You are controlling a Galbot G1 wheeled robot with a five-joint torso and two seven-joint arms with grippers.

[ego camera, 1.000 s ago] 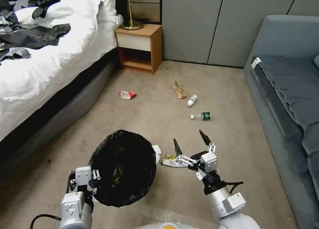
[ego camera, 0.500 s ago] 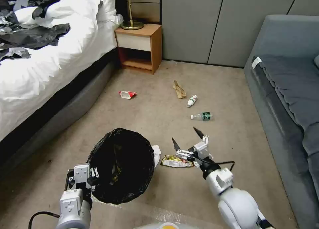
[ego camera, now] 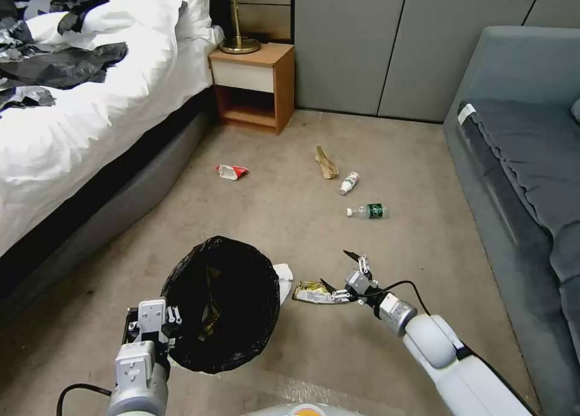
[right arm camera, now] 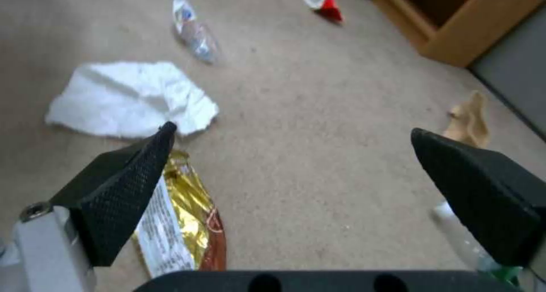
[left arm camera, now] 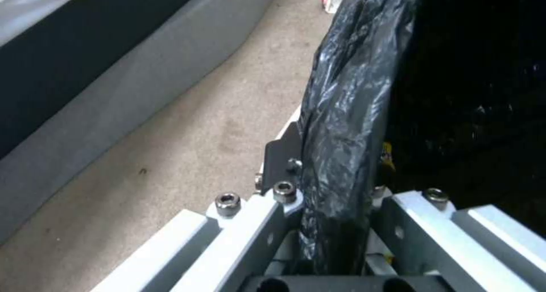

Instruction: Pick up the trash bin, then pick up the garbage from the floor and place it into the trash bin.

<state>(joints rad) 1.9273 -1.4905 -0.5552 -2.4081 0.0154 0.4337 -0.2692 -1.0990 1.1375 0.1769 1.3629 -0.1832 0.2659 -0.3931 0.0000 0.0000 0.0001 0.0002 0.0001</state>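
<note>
Here we list what we hold and what lies before us. Item one: the trash bin [ego camera: 220, 304], lined with a black bag, held off to our left with its mouth tipped toward us; the left gripper [ego camera: 151, 330] has its fingers closed on the near rim, and in the left wrist view the bag-covered rim [left arm camera: 341, 155] stands pinched between the two white finger bars.

Item two: the right gripper [ego camera: 345, 272], low over the carpet [ego camera: 272, 211] just right of the bin, fingers spread wide and gripping nothing. In the right wrist view one black fingertip [right arm camera: 125, 189] sits over the edge of the gold-brown snack wrapper [right arm camera: 182, 215]; whether it touches, we cannot tell.

Item three: the garbage on the floor.
- The gold-brown snack wrapper [ego camera: 314, 293], flat, between bin and right gripper.
- A white tissue [ego camera: 283, 278], just beside the bin's rim and next to the wrapper.
- A small bottle with a green label [ego camera: 367, 211], on its side, farther out.
- A small white bottle [ego camera: 348, 183], beyond it.
- A tan peel-like strip [ego camera: 326, 162], near the white bottle.
- A red-white packet [ego camera: 232, 172], toward the bed [ego camera: 90, 114].

Surroundings: a wooden nightstand [ego camera: 254, 87] by the bed, a grey sofa [ego camera: 519, 162] at our right.
</note>
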